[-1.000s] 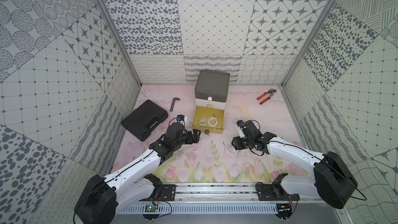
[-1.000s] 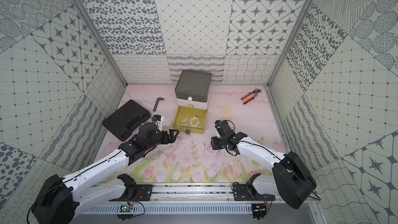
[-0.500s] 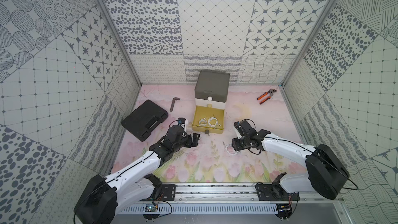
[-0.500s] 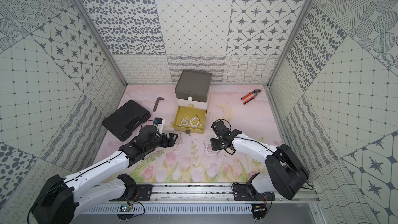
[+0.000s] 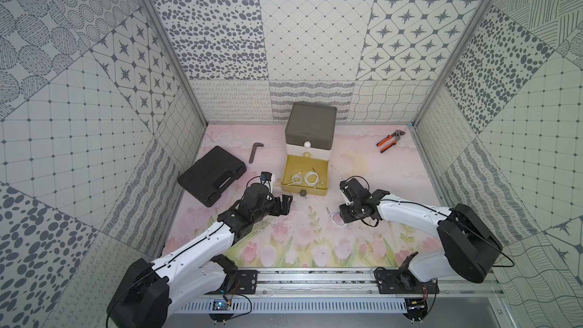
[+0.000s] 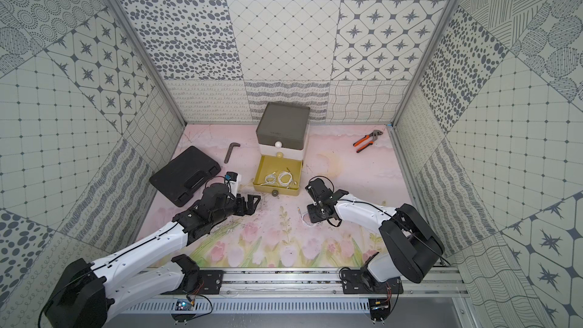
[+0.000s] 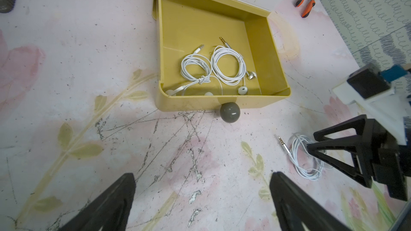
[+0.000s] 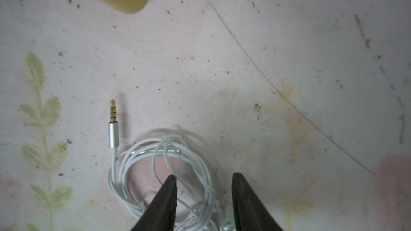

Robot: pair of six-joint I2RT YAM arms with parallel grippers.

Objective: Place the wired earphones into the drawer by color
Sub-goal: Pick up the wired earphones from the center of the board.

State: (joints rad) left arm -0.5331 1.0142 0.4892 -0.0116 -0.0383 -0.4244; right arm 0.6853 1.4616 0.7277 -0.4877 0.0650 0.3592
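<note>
The drawer (image 5: 310, 123) stands at the back, and its mustard-yellow bottom tier (image 5: 325, 178) is pulled out. Two white wired earphones (image 7: 213, 67) lie coiled inside it. A third white coil (image 5: 334, 218) (image 8: 160, 165) lies on the mat, its jack plug (image 8: 113, 125) sticking out. My right gripper (image 8: 203, 175) (image 5: 342, 216) is down over this coil. Its jaws are partly closed but still apart, with strands of cable between them. My left gripper (image 7: 202, 174) (image 5: 285, 205) hangs wide open over bare mat in front of the open tier, holding nothing.
A flat black case (image 5: 212, 178) lies at the left with a hex key (image 5: 255, 152) behind it. Orange-handled pliers (image 5: 389, 141) lie at the back right. The open tier's grey knob (image 7: 230, 112) juts toward my left gripper. Patterned walls close in three sides.
The right gripper's jaws have narrowed around the white coil on the mat, and the right wrist has edged slightly left. The left arm has barely moved.
</note>
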